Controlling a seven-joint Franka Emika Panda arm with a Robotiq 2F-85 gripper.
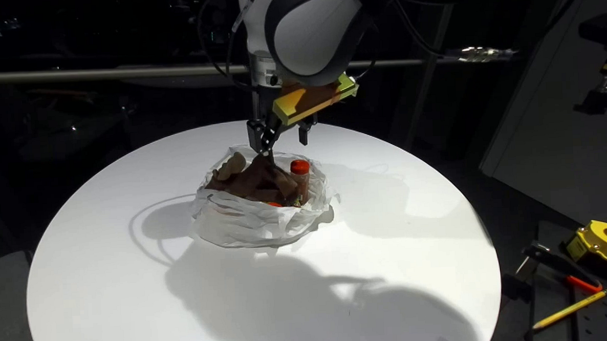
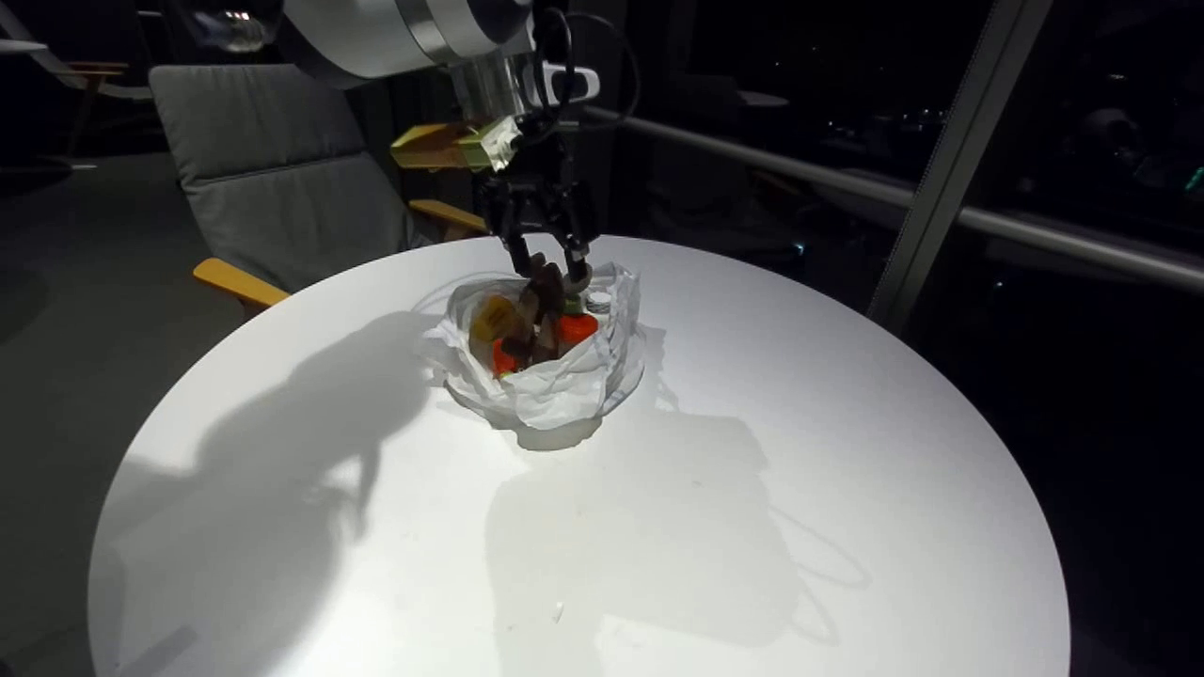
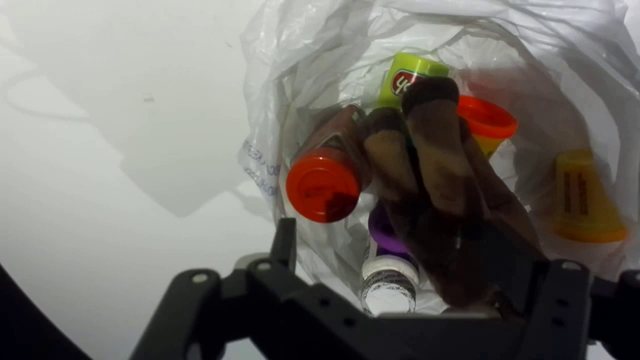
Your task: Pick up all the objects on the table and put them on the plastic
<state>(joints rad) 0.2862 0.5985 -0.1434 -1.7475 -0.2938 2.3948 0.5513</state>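
The plastic [image 3: 295, 35] is a crumpled white bag, standing open like a bowl on the round tabletop in both exterior views. A brown piece with tan ends [image 3: 440, 150] lies across several tubs inside it. Around it are a red-lidded tub [image 3: 322, 187], a lime-green tub [image 3: 410, 70], an orange-lidded tub [image 3: 487, 117], a yellow tub [image 3: 580, 195], a purple lid [image 3: 385, 237] and a small white-grey bottle [image 3: 390, 295]. Just above the bag my gripper [image 1: 285, 143] is open, its fingers spread wide. One finger is beside the brown piece's upper end; whether they touch I cannot tell.
The round white table [image 2: 800, 527] carries the bag near its far side in both exterior views. A grey chair [image 2: 273, 179] with wooden arms stands behind its edge. Off the table, a yellow box with a red button [image 1: 606, 242] and a pencil [image 1: 571, 310] lie on a dark surface.
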